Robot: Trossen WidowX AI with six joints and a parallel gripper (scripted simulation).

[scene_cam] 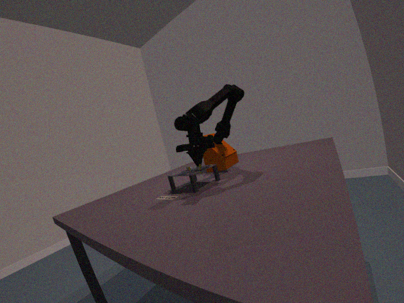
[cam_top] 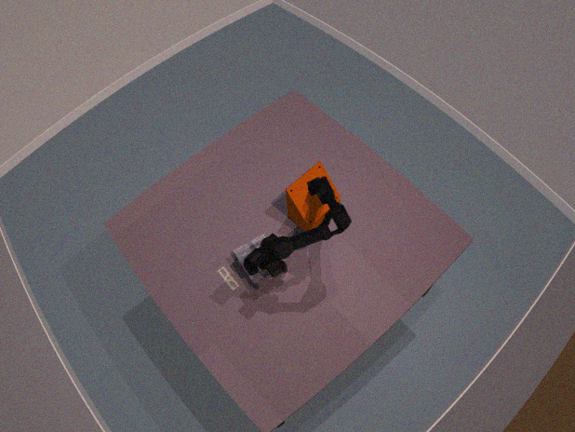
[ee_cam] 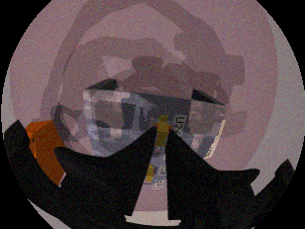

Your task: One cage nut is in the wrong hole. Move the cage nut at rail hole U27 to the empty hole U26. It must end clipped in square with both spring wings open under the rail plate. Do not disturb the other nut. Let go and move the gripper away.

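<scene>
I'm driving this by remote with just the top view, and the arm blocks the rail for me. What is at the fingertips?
Observer: In the wrist view, a yellow cage nut is pinched between the tips of the gripper.
Operator: And the other nut?
Observer: The wrist view shows a second yellow nut apart from the fingers, by the printed labels on the rail plate.
Operator: Does the plate lie flat on the table?
Observer: No, the exterior view shows it raised on legs above the table.
</scene>
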